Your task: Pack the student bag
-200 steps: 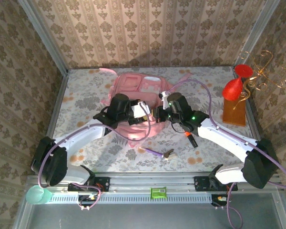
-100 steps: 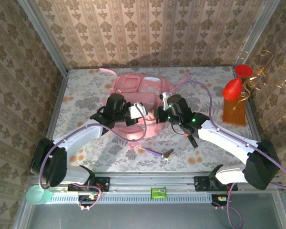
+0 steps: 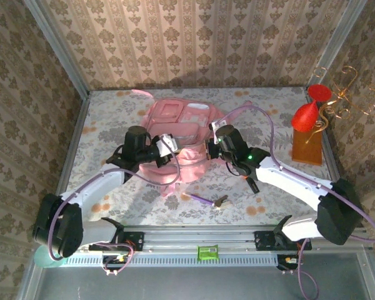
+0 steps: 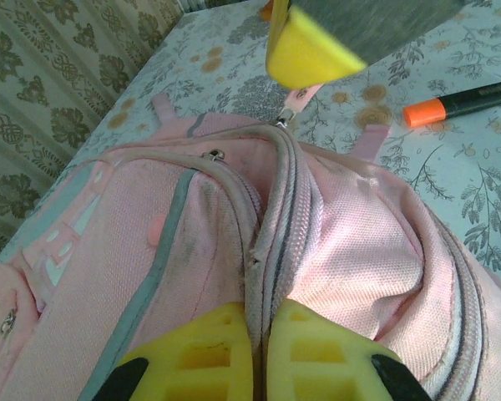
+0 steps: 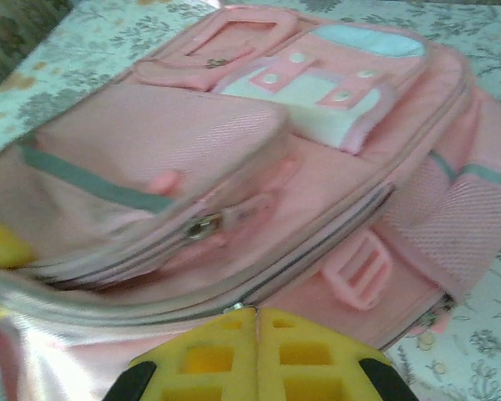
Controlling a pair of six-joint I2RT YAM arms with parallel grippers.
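The pink student bag (image 3: 181,119) lies flat in the middle of the table, its front pockets facing up. My left gripper (image 3: 170,143) is shut on the grey-pink zip edge (image 4: 271,242) of the bag's main opening, with the seam pinched between the yellow fingers (image 4: 202,355). My right gripper (image 3: 211,145) is at the opposite side of the same opening, shut on the small metal zip slider (image 5: 239,308) at its fingertips. In the right wrist view the bag (image 5: 317,125) shows white patches and a plastic buckle (image 5: 356,269).
An orange marker (image 3: 251,182) lies right of the bag, also seen as the marker (image 4: 463,104) in the left wrist view. A purple pen (image 3: 200,199) and a small keyring (image 3: 222,200) lie near the front. A red ornament on a wooden block (image 3: 307,145) stands at the right edge.
My left gripper has shut on the bag's zip edge and drawn back to the left, stretching the opening. The right gripper has stayed shut and shifted slightly right.
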